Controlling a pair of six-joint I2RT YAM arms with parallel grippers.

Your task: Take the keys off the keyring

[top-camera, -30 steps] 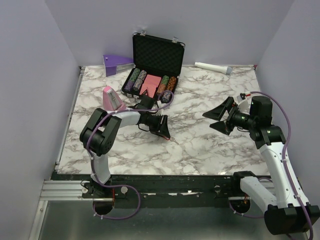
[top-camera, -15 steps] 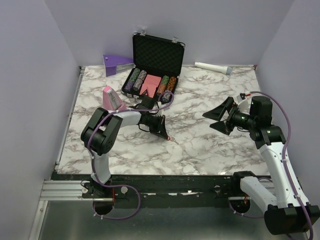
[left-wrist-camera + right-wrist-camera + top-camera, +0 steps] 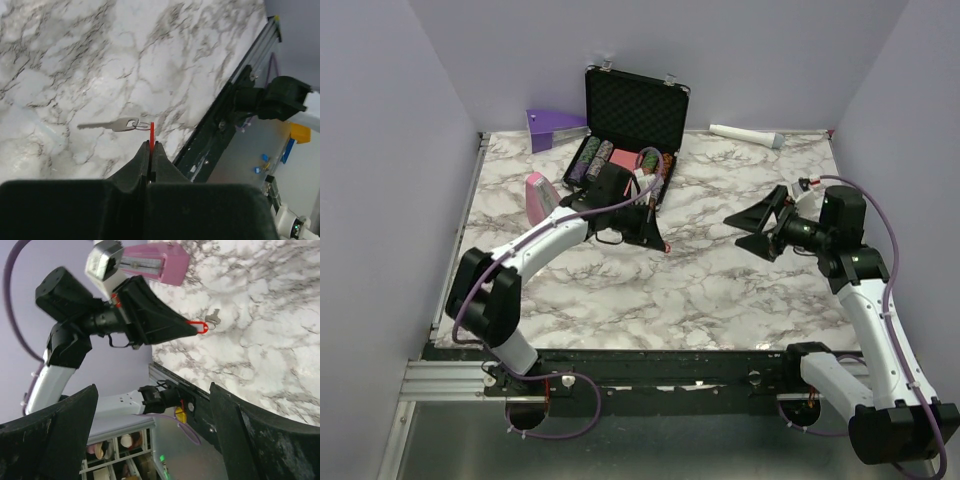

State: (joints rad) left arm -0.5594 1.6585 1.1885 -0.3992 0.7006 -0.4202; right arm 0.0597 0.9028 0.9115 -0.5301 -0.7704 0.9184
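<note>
The keyring (image 3: 151, 134) is pinched by its red tag, edge-on, at the very tips of the closed left jaws. Just beyond those tips its small ring (image 3: 143, 126) carries one key (image 3: 107, 124), with the blade pointing away to one side. The key hangs free above the desk. The right jaws stand wide open and empty, well apart, facing the key. The key is judged light, thin, stiff and slippery, and apt to swing on the ring. It would best be taken across its flat faces near the head. The tag hold looks shallow and might slip under a pull.
</note>
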